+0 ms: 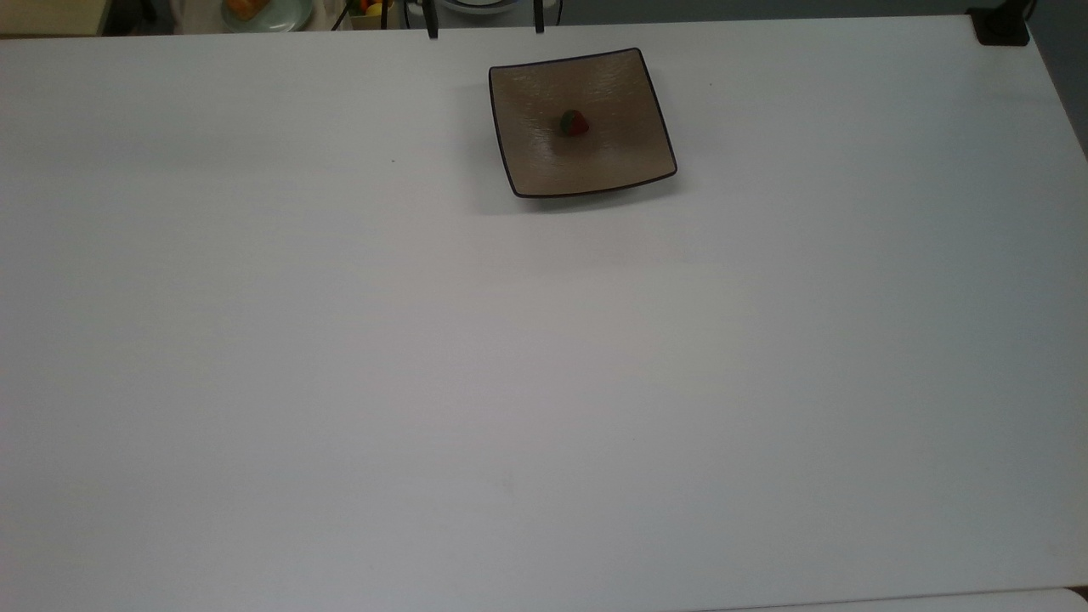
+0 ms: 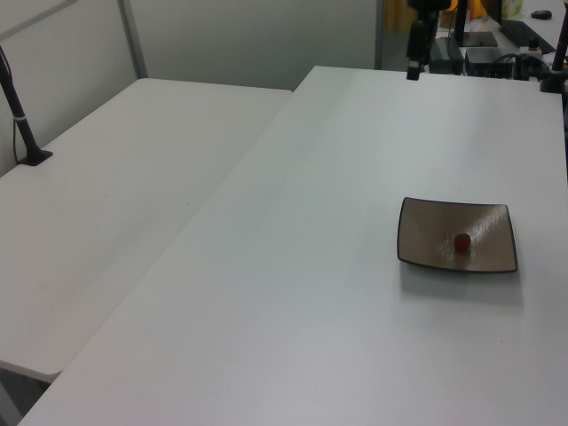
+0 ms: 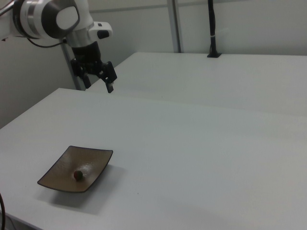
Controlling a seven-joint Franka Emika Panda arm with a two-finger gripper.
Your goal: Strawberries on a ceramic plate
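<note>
1 strawberry point(image 1: 575, 123) (tiny) on the ceramic plate point(image 1: 612, 161)

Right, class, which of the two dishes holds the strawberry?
The square brown plate, strawberry near its middle; the pale green round dish beyond the table holds something orange.

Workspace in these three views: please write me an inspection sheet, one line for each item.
Surface: white table, bare apart from the plate.
Job's things: strawberry lies near the middle of the ceramic plate; plate sits flat near the top view's upper edge.
Clutter: nothing seen on the table.
Grippers: gripper open, empty, raised clear of the plate.
Cables: black cables beyond the table's far end in the left view.
Surroundings: second white table alongside; pale green dish off the table.
</note>
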